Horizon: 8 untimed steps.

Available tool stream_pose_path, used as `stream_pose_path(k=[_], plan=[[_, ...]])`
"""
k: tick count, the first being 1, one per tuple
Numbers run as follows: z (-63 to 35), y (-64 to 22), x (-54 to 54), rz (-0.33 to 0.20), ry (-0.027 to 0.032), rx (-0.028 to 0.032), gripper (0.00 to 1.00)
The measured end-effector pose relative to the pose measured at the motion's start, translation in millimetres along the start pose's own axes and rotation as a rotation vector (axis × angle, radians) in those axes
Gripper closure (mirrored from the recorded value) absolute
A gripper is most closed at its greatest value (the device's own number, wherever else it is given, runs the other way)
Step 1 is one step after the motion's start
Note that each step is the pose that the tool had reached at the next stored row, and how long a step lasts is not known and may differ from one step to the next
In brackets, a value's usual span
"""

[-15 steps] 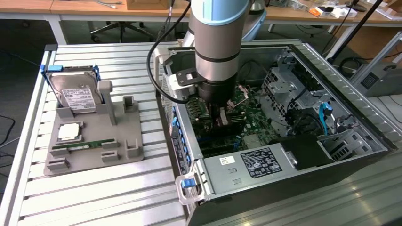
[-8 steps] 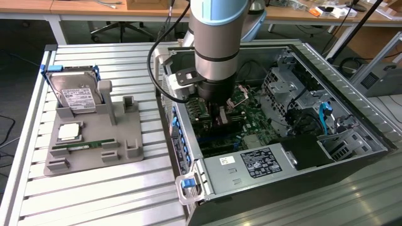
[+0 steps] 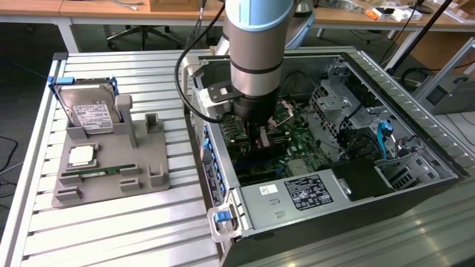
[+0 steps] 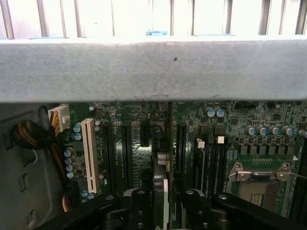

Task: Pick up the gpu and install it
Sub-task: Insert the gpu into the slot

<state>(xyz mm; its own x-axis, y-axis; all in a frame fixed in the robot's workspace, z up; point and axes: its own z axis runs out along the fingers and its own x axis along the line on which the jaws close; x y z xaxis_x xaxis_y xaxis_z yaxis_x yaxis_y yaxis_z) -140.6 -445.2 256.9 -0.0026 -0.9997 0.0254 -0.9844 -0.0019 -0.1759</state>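
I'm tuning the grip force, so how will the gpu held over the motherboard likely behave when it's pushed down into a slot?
The gpu looks like a thin flat board seen edge-on between the gripper fingers, so it is probably stiff along its length but may flex or tilt sideways. It seems light. Held by a narrow edge above the motherboard, it could slip under a hard push.

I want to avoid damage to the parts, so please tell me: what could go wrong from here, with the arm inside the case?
1. The fingers hold the gpu edge-on above the motherboard. If it is not lined up with a slot, pressing could bend the card or slot.
2. Only a narrow part of the card is gripped, so it might tilt or slip.
3. The arm is close to the case wall, so it might hit it.
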Motion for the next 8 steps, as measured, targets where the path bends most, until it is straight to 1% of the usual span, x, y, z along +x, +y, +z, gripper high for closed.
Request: stream_pose_path(k=[1, 4, 5, 8], plan=[[0.3, 0.0, -0.1, -0.002, 0.0003, 0.0000, 0.73], [1.3, -0.1, 0.0, -0.007, 0.0068, -0.0004, 0.73], [1.5, -0.3, -0.1, -0.008, 0.0079, -0.0004, 0.73], [1.8, -0.9, 0.0, -0.009, 0.0087, -0.0003, 0.73]])
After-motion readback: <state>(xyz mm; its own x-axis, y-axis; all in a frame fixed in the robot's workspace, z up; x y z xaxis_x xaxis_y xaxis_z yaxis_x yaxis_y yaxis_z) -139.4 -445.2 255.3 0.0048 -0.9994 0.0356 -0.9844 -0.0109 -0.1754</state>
